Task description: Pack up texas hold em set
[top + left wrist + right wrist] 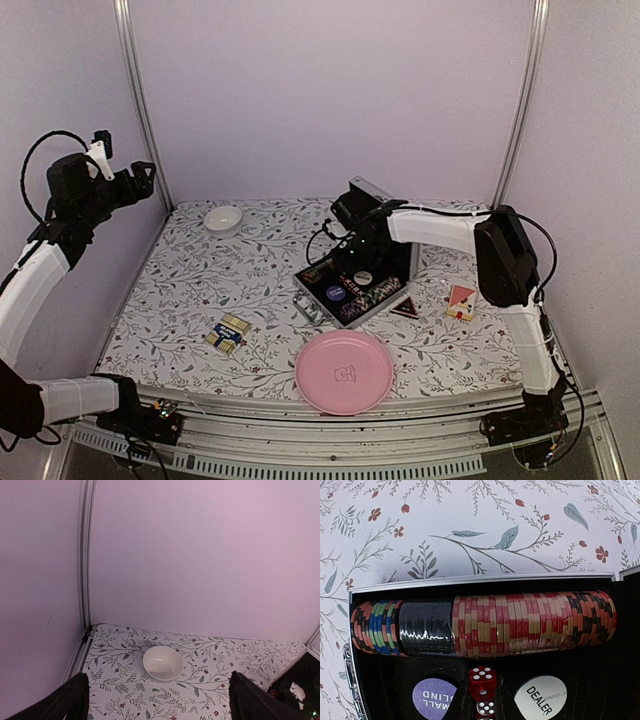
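The right gripper (352, 258) is low at the case (312, 306), closed on something. The left gripper (145, 178) is hanging released at nine o'clock.

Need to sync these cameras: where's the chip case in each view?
Top external: chip case, open, right of centre.
Left wrist: chip case partly in view, at the lower right edge.
Right wrist: chip case fills the lower half.
Shared landmark: floral table cover, in all three views.

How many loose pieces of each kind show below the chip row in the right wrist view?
Round buttons: 2 (purple small-blind button, white dealer button)
Red dice: 2 (upper die, lower die, cut by the frame edge)
Total: 4
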Available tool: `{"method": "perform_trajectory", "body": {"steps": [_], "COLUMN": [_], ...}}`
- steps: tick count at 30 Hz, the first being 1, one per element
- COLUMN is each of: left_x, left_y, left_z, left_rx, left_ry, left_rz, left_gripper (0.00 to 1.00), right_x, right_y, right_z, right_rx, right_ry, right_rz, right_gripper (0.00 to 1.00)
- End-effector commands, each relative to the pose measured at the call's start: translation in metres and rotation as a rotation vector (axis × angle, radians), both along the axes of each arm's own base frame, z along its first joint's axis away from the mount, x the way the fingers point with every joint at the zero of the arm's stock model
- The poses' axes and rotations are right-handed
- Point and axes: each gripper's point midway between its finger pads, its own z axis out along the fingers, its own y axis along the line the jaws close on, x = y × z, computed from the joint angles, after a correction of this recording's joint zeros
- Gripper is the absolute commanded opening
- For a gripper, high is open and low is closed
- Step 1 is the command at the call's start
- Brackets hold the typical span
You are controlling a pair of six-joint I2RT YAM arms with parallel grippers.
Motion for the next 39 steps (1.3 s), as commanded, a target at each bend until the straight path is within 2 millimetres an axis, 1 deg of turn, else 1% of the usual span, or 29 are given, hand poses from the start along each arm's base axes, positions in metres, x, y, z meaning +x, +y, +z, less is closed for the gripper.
{"method": "perform_trajectory", "body": {"steps": [1, 4, 6, 14, 20, 28, 30, 39], "left_x": [0.002, 0.002, 0.002, 0.002, 0.002, 0.001, 0.001, 0.002], "left_y": [0.001, 0.001, 0.001, 0.001, 0.001, 0.001, 0.001, 0.001], "left_z": [-0.001, -0.001, -0.002, -0.001, -0.001, 0.0, 0.0, 0.0], "left_rx": [-0.003, -0.003, -0.003, -0.002, -0.002, -0.001, -0.002, -0.004], "left_ry": [-0.001, -0.001, 0.001, 0.0, 0.001, -0.001, -0.001, -0.001], "left_rz": [-0.003, -0.004, -0.004, -0.005, -0.004, -0.004, -0.006, -0.007], "left_gripper": [0.97, 0.97, 0.97, 0.97, 0.97, 0.97, 0.97, 0.97], "right_x": [0.011, 0.014, 0.014, 0.013, 0.007, 0.001, -0.001, -0.005], "right_y": [0.004, 0.006, 0.006, 0.005, 0.001, -0.007, -0.009, -0.013], "right_z": [0.001, 0.006, -0.011, -0.022, -0.028, -0.027, -0.029, -0.032], "right_rx": [0.015, 0.022, 0.004, -0.005, -0.011, -0.034, -0.043, -0.068], "right_ry": [-0.017, -0.029, -0.009, 0.011, 0.034, 0.042, 0.049, 0.06], "right_rz": [0.011, 0.015, 0.016, 0.016, 0.012, 0.006, 0.006, 0.017], "right_gripper": [0.04, 0.04, 0.04, 0.04, 0.04, 0.04, 0.04, 0.04]}}
